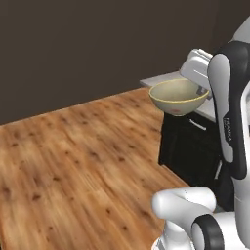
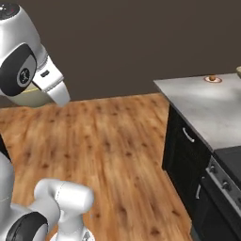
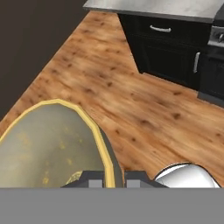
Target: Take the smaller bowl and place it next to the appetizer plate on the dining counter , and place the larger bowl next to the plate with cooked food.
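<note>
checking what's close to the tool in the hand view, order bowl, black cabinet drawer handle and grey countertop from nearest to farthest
1. Bowl: its yellow rim is pinched in the tool, at lower left.
2. Black cabinet drawer handle: across the wooden floor, upper right.
3. Grey countertop: just above that handle at the top edge, slightly farther.

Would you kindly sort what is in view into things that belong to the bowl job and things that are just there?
Job:
- bowl, held up over the wooden floor, the jaws clamped on its yellow rim
- small plate on the grey counter; which plate it is, I cannot tell

Just there:
- black cabinets
- stove
</note>
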{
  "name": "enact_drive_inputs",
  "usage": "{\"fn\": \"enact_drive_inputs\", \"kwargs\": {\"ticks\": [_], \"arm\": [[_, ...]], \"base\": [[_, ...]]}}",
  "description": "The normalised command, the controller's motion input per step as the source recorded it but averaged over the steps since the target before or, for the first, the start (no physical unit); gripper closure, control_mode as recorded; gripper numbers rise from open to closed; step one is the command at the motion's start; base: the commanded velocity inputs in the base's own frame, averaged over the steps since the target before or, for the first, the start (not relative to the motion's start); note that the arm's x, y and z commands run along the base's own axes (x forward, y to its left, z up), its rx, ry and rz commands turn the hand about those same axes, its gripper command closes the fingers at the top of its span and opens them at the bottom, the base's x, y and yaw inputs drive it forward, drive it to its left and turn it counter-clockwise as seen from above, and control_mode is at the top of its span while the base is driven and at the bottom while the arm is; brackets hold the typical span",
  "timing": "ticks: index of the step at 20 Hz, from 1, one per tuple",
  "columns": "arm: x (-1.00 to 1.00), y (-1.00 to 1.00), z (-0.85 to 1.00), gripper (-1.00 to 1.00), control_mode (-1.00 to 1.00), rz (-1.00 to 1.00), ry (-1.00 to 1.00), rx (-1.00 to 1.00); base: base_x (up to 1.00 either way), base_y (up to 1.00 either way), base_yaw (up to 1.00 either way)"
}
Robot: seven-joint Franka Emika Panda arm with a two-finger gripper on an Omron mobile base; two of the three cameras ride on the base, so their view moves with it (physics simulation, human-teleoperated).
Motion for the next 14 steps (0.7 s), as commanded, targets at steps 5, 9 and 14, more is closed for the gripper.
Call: {"fn": "enact_drive_inputs", "kwargs": {"ticks": [5, 9, 14], "arm": [[0.00, 0.00, 0.00, 1.00, 1.00, 0.00, 0.00, 0.00], [0.00, 0.00, 0.00, 1.00, 1.00, 0.00, 0.00, 0.00], [0.00, 0.00, 0.00, 1.00, 1.00, 0.00, 0.00, 0.00]], "base": [[1.00, 0.53, -0.17], [1.00, 0.47, -0.17], [1.00, 0.37, -0.18]]}}
